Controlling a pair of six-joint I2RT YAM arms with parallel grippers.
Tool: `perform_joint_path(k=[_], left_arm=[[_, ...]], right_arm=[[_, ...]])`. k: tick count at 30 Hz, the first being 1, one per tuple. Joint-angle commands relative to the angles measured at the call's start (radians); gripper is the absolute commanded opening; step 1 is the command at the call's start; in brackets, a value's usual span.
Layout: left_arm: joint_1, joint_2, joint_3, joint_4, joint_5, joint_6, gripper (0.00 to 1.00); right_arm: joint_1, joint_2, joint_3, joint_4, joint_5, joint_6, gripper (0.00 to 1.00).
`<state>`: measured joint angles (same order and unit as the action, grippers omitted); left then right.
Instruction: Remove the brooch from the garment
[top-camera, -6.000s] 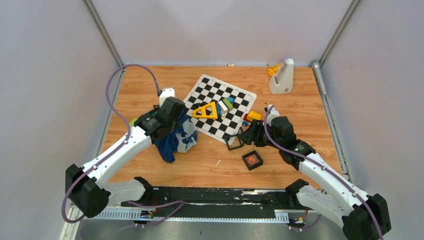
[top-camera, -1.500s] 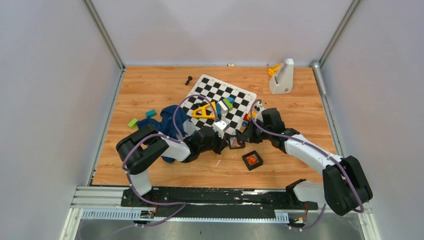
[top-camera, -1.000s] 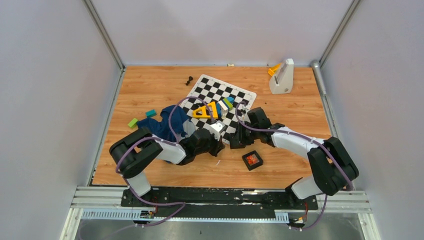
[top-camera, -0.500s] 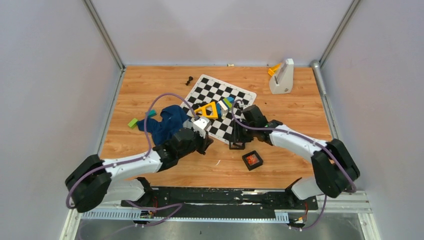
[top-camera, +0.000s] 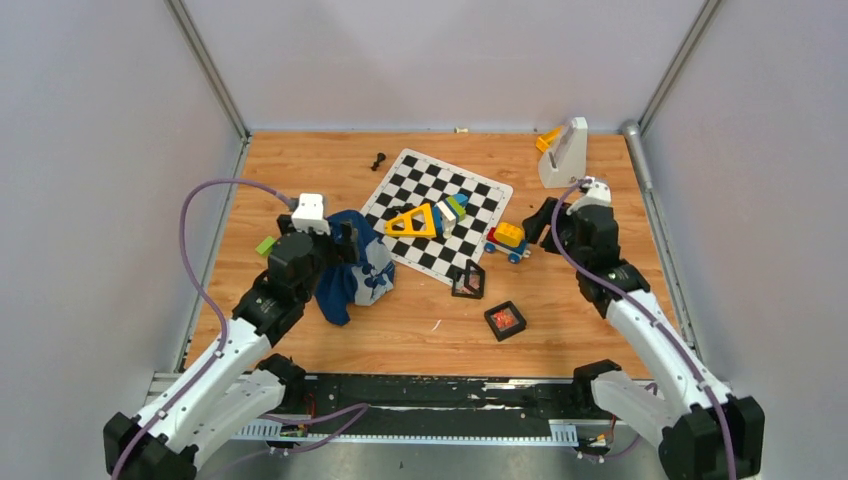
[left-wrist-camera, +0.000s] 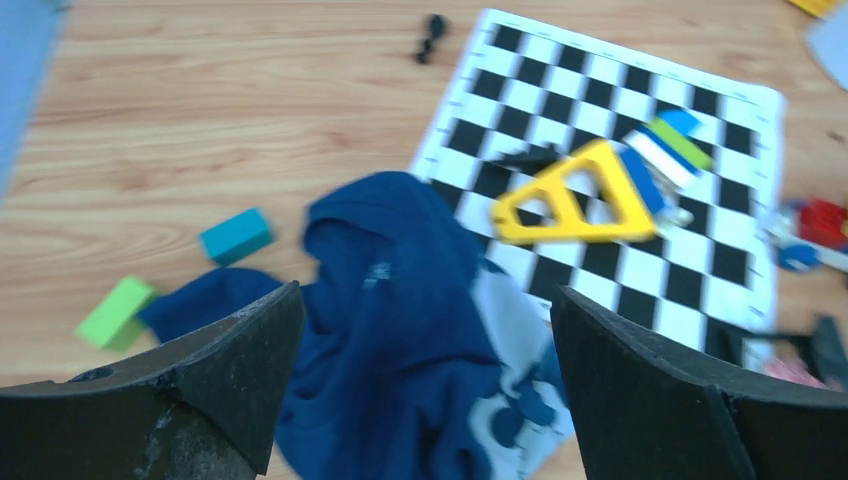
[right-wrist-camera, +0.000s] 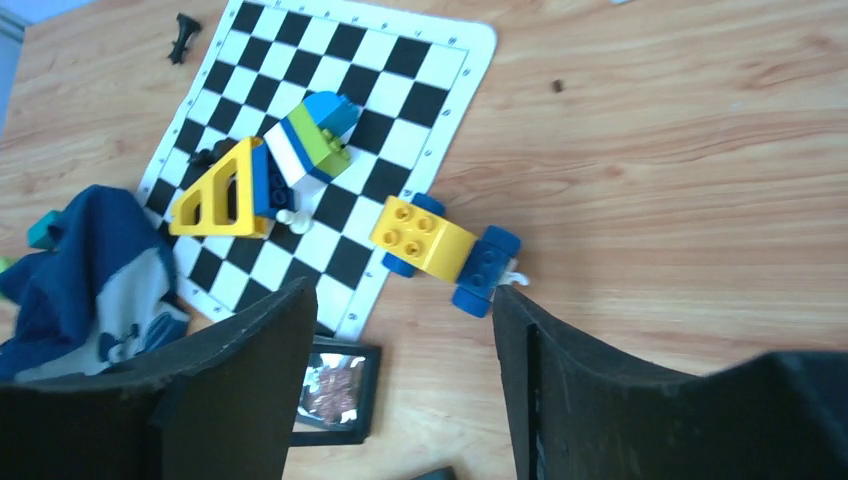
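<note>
Well, left gripper (left-wrist-camera: 425, 295) gapes empty over the crumpled navy cloth shirt (left-wrist-camera: 400, 335); right gripper (right-wrist-camera: 400, 290), parted, holds nothing.

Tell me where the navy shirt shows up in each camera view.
Top external: navy shirt left of centre.
Left wrist: navy shirt lower centre.
Right wrist: navy shirt at the lower left edge.
Shared landmark: checkered mat, up and right of the shirt in all three.
</note>
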<state>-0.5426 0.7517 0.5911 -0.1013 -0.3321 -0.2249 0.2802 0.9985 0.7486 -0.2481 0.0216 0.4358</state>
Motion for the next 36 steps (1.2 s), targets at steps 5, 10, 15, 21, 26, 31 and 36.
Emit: perform_joint_path(k=[5, 10, 15, 21, 26, 31, 36], left_arm=[[0.206, 0.004, -0.155, 0.215, -0.165, 0.12, 1.0], [0.367, 0.013, -0.259, 0.416, 0.019, 0.135, 0.98], [0.468, 0.165, -0.349, 0.671, 0.096, 0.129, 0.99], [0.502, 0.433, -0.296, 0.874, 0.159, 0.207, 0.96], [0.511, 0.65, -0.298, 1.135, 0.173, 0.249, 0.98], [0.536, 0.669, -0.304, 1.13, 0.208, 0.235, 1.0], [0.537, 0.663, -0.297, 1.121, 0.242, 0.244, 1.0]], right_arm=[[-0.069, -0.198, -0.264, 0.367, 0.175, -0.173, 0.71], [-0.21, -0.15, -0.37, 0.556, 0.079, -0.228, 0.72], [-0.391, -0.045, -0.488, 0.807, -0.132, -0.192, 0.72], [-0.398, 0.166, -0.548, 1.087, -0.061, -0.244, 0.69], [-0.391, 0.398, -0.548, 1.34, -0.128, -0.334, 0.73], [-0.362, 0.393, -0.549, 1.315, -0.043, -0.329, 0.77], [-0.351, 0.38, -0.535, 1.271, -0.045, -0.342, 1.0]])
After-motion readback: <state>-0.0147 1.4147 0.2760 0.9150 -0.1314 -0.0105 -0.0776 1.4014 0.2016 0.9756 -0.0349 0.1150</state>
